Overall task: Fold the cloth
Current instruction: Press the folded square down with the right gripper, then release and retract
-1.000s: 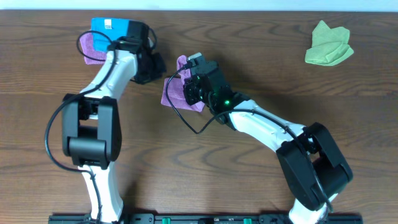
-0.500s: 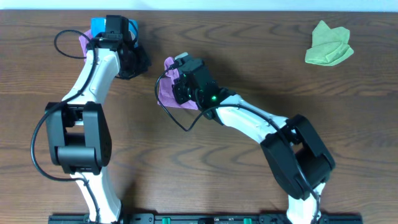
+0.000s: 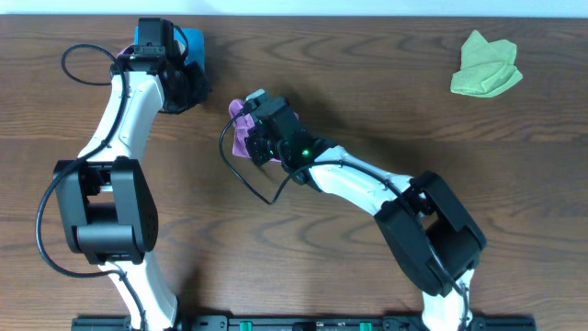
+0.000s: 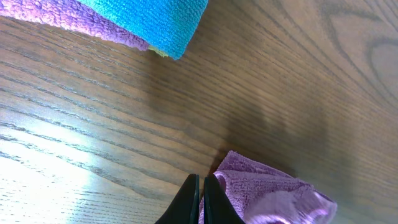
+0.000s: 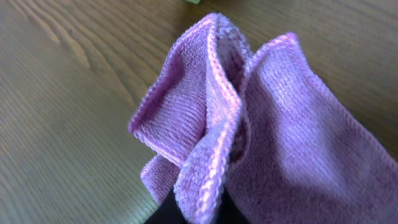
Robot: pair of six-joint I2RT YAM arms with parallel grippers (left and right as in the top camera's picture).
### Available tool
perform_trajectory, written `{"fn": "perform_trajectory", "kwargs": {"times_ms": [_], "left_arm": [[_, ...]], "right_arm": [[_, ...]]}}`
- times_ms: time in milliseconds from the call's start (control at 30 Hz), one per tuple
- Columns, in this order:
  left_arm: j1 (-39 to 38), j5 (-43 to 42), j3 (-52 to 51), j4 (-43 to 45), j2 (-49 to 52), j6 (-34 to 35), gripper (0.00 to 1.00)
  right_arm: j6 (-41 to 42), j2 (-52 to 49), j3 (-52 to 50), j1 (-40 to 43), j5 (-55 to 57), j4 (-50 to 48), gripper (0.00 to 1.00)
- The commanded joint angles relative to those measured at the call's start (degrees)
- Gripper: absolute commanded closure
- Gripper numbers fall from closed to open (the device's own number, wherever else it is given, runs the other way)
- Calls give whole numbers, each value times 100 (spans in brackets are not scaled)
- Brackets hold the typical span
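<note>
Right gripper (image 5: 198, 214) pinching purple cloth (image 5: 292, 143), folds running away from the jaws; left gripper (image 4: 198, 198) closed, apparently empty.

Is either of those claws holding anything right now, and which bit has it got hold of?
The right gripper pinches the purple cloth by its bunched hemmed edges. The left gripper is shut, apparently on nothing.

Purple cloth (image 5: 292, 130), blue cloth (image 4: 155, 18), green cloth (image 3: 485, 66), brown wood-grain table (image 3: 386, 101).
</note>
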State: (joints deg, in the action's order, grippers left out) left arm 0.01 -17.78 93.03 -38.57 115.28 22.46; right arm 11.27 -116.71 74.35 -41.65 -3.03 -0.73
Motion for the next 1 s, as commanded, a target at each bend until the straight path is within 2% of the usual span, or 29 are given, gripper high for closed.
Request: {"fn": "perform_trajectory", "kwargs": {"times_ms": [0,167,567,733,900,967], "left_arm": [[35,35,127,-22,-225,-66,94],[42,35,127,-20,-227,-66,94],[109,33,127,-22,-234,-63,94],[186,33,127,-22,-299,-66,94],[302,31,127,-24,-409,-63,94],[354,13,127,-37,-442,-63,92]], "right_arm": [[-92,-70,131,-98,-33,37,77],[-173,-70,131,-221,-411,55,67],[-173,-68,131,-643,-691,247,59],[-170,-20,136,-682,-817,262,52],[-173,170,138,-658,-634,361,35],[-173,297,138,-638,-417,452,22]]}}
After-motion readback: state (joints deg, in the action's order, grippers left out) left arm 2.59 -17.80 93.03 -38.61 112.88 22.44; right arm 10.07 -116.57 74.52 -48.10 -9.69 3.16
